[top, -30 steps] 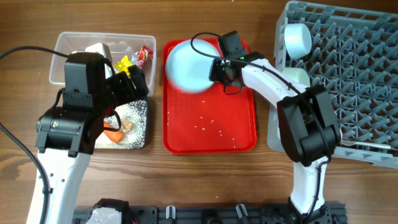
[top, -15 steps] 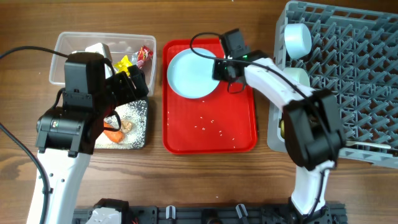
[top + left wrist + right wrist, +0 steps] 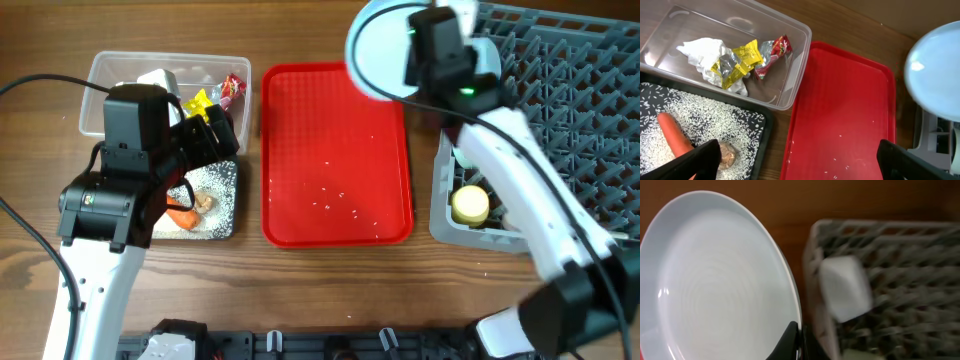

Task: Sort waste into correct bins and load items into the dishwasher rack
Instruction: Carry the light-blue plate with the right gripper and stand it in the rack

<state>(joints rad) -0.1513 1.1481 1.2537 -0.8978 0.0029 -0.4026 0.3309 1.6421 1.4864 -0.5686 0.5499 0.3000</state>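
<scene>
My right gripper is shut on the rim of the pale blue plate and holds it tilted in the air, between the red tray and the grey dishwasher rack. In the right wrist view the plate fills the left side, pinched at its edge by the gripper, with the rack behind. My left gripper stands open above the bins. The clear tub holds a white napkin and wrappers. The black tray holds a carrot, a brown lump and rice.
The flat red tray lies in the middle with a few rice grains on it. A yellow cup sits at the rack's near left corner. A pale bowl rests among the rack's pegs.
My right gripper has lifted the plate off the red tray and carried it up and to the right, toward the rack. The left arm has not moved.
</scene>
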